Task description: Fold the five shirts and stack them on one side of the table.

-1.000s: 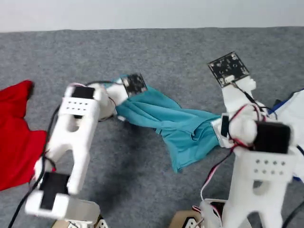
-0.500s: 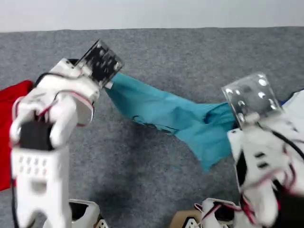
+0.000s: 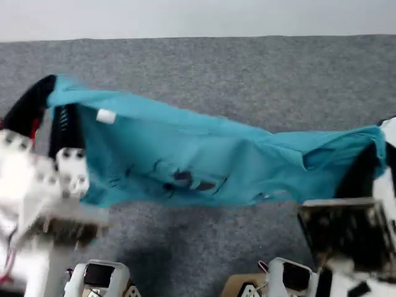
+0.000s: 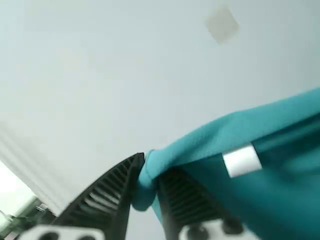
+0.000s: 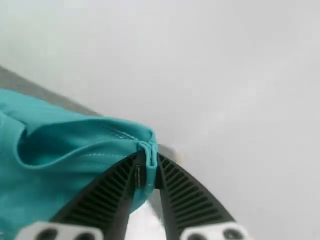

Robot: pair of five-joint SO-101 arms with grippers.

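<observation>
High camera down over table (image 3: 247, 68); wrist cameras close, tilted up; shirt (image 3: 185, 161) shared.

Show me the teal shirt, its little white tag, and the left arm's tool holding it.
teal shirt (image 3: 185, 161): high view, middle of the spread cloth.
white tag (image 4: 242, 161): left wrist view, the tag's face.
left tool (image 4: 149, 170): left wrist view, between its fingertips.

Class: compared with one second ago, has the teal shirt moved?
Yes. The teal shirt has been lifted up off the grey table where it lay bunched, and is spread wide across nearly the table's width.
</observation>
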